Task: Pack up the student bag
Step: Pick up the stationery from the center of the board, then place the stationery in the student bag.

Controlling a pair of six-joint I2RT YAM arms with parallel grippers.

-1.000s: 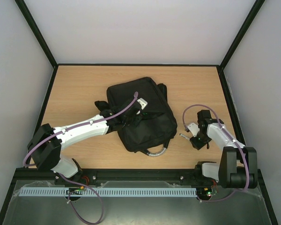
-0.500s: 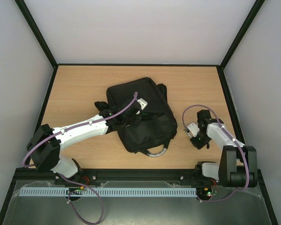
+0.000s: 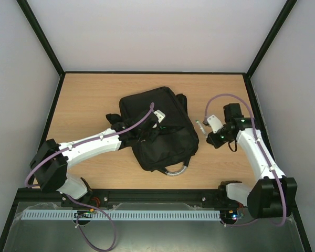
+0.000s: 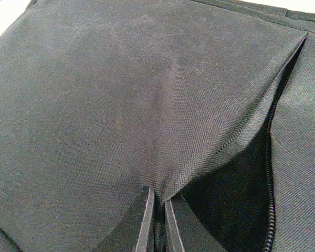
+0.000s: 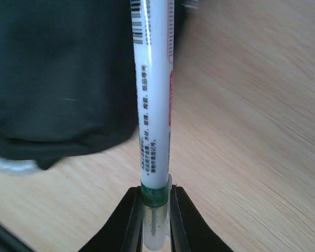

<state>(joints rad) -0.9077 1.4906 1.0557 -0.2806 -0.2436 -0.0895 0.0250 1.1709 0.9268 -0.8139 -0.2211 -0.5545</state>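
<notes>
Looking steeply down from above the near edge over the whole table (image 3: 94,94); wrist views pressed close — student bag (image 3: 170,147) shared by all three.

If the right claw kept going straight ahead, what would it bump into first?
Probably the student bag: the white pen clamped in the right gripper points along its right side, though depth is unclear.

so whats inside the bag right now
Only a dark hollow shows through the gap beside the zip, where the left gripper pinches the bag fabric. Nothing packed is visible; the rest of the inside is covered by fabric. The pen is outside, in the right gripper.
</notes>
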